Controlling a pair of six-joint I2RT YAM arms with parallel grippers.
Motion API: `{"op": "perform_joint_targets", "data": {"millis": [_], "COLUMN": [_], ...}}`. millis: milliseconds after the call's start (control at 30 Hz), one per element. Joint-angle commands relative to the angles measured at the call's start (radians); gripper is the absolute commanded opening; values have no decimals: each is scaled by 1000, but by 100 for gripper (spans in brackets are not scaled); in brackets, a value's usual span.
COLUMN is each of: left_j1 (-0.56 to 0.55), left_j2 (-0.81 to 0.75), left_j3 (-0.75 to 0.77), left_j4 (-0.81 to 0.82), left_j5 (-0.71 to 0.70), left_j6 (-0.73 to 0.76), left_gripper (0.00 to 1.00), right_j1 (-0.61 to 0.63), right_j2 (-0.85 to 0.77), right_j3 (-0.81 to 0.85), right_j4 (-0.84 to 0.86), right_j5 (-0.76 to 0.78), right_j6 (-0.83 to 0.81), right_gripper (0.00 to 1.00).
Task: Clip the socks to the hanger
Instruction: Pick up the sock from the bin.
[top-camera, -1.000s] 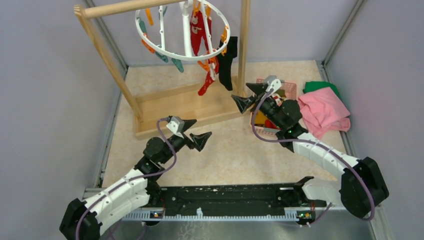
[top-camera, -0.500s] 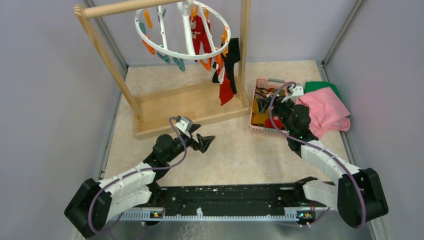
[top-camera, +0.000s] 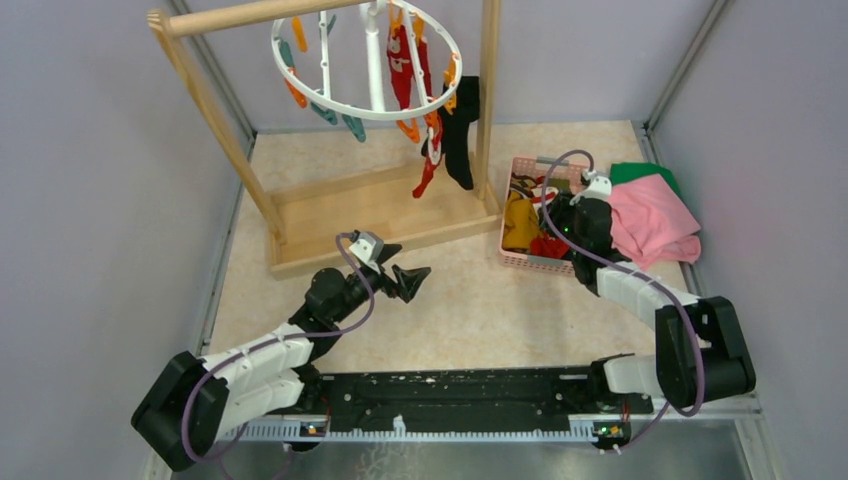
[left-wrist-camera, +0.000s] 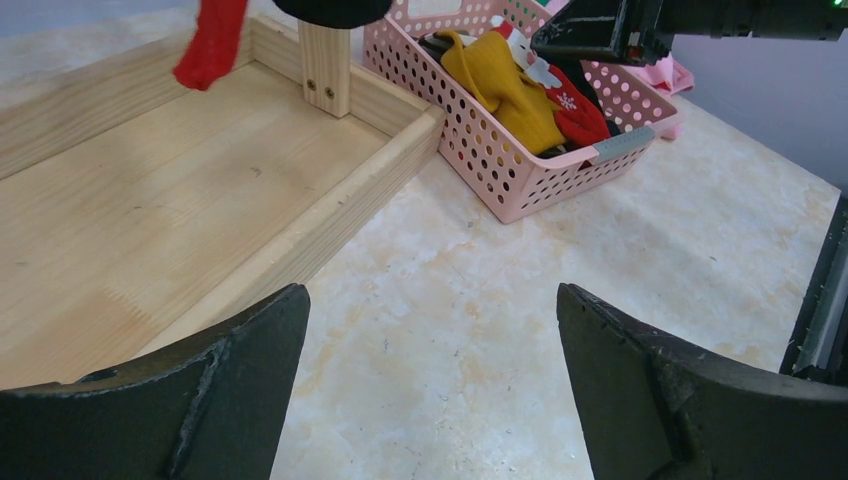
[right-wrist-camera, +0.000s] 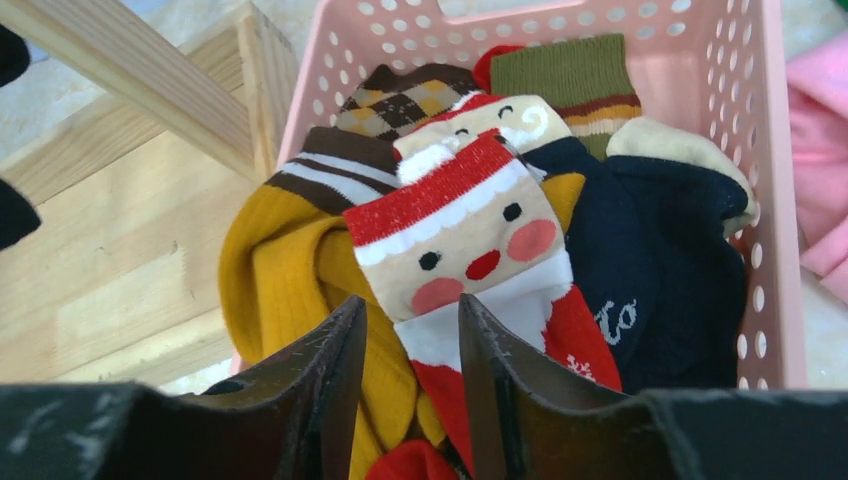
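Pink basket (right-wrist-camera: 770, 200) walls are set close round right fingers (right-wrist-camera: 320, 400) barely parted at a Santa sock (right-wrist-camera: 460, 240), grip unclear; left fingers (left-wrist-camera: 230, 390) are spread wide over the bench (left-wrist-camera: 450, 330) beside it.

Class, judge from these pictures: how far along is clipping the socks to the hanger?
Done: a red sock and a black sock hang from the hanger. In hand: the right claw is over the pink basket, jaws narrow around the Santa sock, grip unclear; the left claw is open, empty. Left: the yellow sock, the navy sock and more.
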Motion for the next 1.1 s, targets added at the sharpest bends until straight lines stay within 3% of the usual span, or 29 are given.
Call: {"op": "perform_joint_targets", "data": {"millis": [0,500,667,867,1067], "left_j1": [5,8,9,10,12], "left_j2": [-6,35,34,41,40], "left_j3": [-9,-13,-11,-6,0], "left_j4": [91,139,138,135,138], "left_j5": [3,14,9,16,27], "left_j6": [1,-8,-8,-8,-14], "left_gripper": [99,99,99,99,99], "right_j1": [-14,-26,-30,-33,-41], "right_j2": [32,151,143,59,14], "right_j3": [32,71,71,17,-16], "right_j4": [71,118,136,156,181], "right_j5": [-3,-46,-42,-15,-29], "right_j6": [8,2,1,-16,-28], "right_gripper": [37,41,34,12,7]}}
